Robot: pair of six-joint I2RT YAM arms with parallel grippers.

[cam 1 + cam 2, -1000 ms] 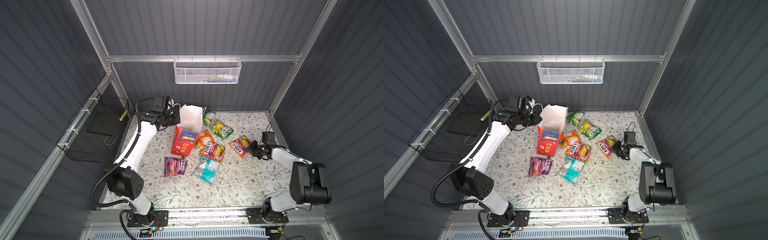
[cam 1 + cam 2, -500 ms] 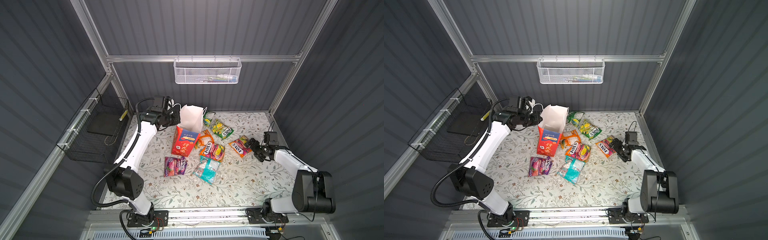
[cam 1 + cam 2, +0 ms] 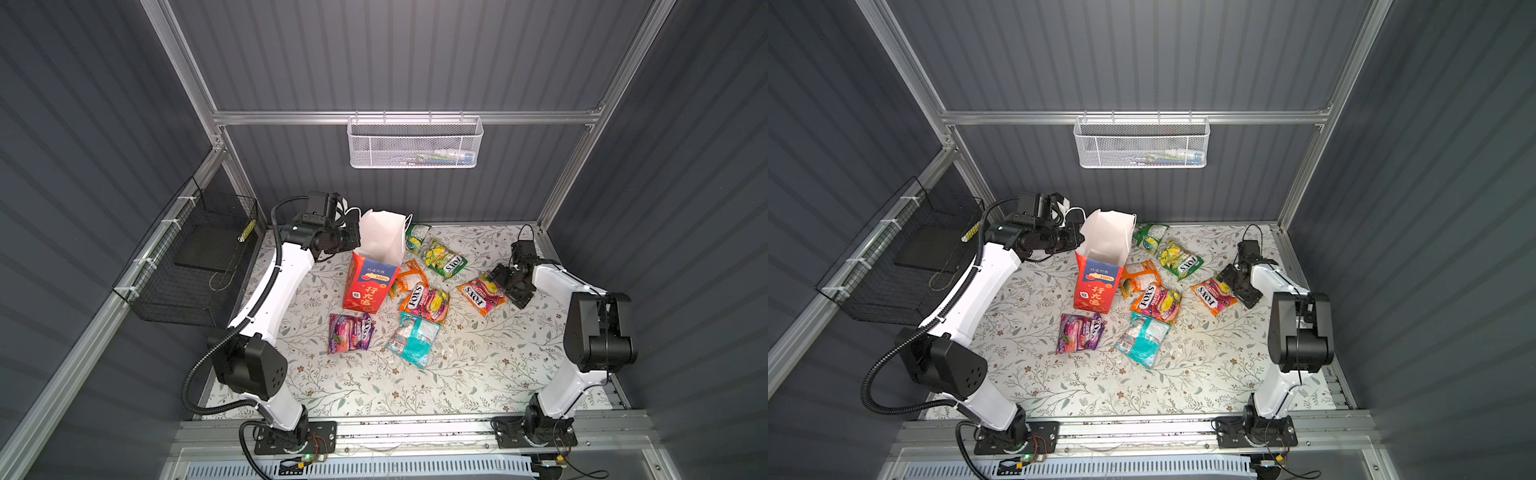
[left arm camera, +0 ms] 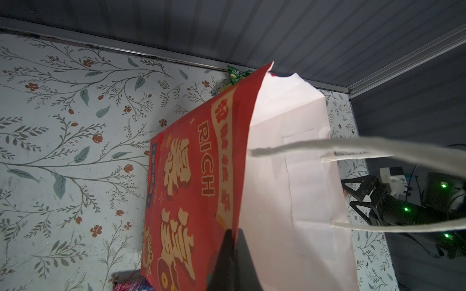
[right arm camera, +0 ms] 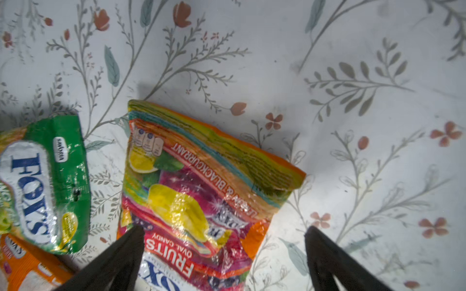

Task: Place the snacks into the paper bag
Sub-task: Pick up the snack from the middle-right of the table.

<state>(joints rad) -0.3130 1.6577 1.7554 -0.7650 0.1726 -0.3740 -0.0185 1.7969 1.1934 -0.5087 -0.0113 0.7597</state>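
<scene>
1. Nearest on the floral worktop (image 3: 478,374), a teal packet (image 3: 413,338) is laid flat, with a purple packet (image 3: 350,332) to its left and apart from it.
2. Just beyond the teal packet, and touching its far edge, an orange FOX'S packet (image 3: 426,301) is seen.
3. Further right, a red-and-orange fruits packet (image 3: 482,293) is laid flat. The right tool (image 5: 224,231) is held wide open over its right end, one finger to each side of the packet in the right wrist view. Nothing is gripped, and whether the packet is touched cannot be told.
4. Left of centre, the paper bag (image 3: 370,282) is stood upright, its mouth open and its white inside shown. A small orange packet (image 3: 409,276) is lodged against its right side.
5. The left tool (image 4: 233,234) is closed on the bag's left rim. The paper wall is pinched between the dark fingers in the left wrist view.
6. Farther back, right of the bag's mouth, a yellow-green packet (image 3: 444,259) and a dark green packet (image 3: 415,237) are found. All seven packets are outside the bag.
7. A black wire basket (image 3: 187,266) is hung on the left wall, and a white mesh basket (image 3: 415,143) on the far wall.
</scene>
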